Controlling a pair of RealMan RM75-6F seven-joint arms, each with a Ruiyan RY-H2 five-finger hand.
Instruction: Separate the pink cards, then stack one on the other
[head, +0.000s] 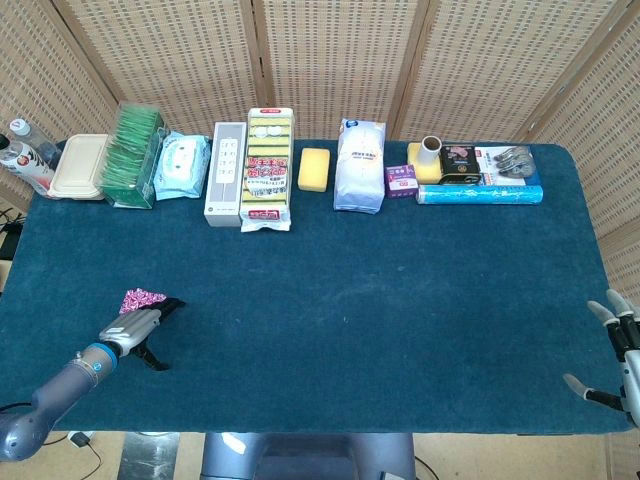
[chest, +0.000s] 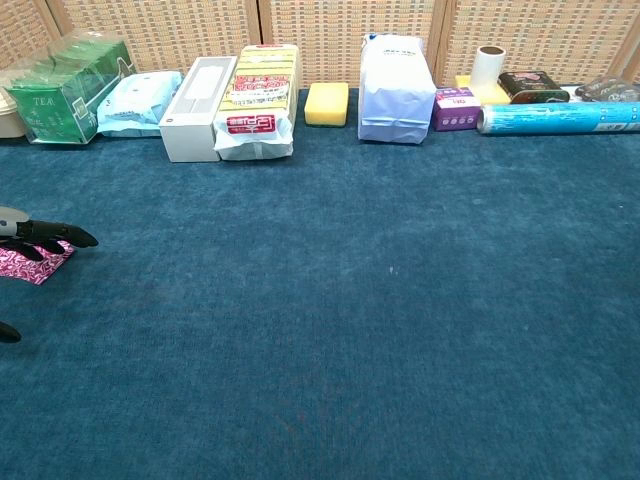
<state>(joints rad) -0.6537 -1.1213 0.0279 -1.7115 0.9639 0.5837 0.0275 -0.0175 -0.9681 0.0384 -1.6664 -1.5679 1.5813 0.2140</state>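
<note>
blue carpet covers the worktop (head: 400, 300). pink cards (head: 142, 299) lie flat near its left front edge, with the left hand (head: 135, 325) just beside them, fingers spread, holding nothing. right hand (head: 612, 345) hangs spread at the right edge.

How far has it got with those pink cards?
Nothing looks finished yet. The pink cards lie as one small patterned patch near the table's left edge; no separate second card shows. The left hand is over or just beside them, fingers reaching past; whether it touches them I cannot tell. The right hand waits open at the far right edge. Separating and stacking both remain.
</note>
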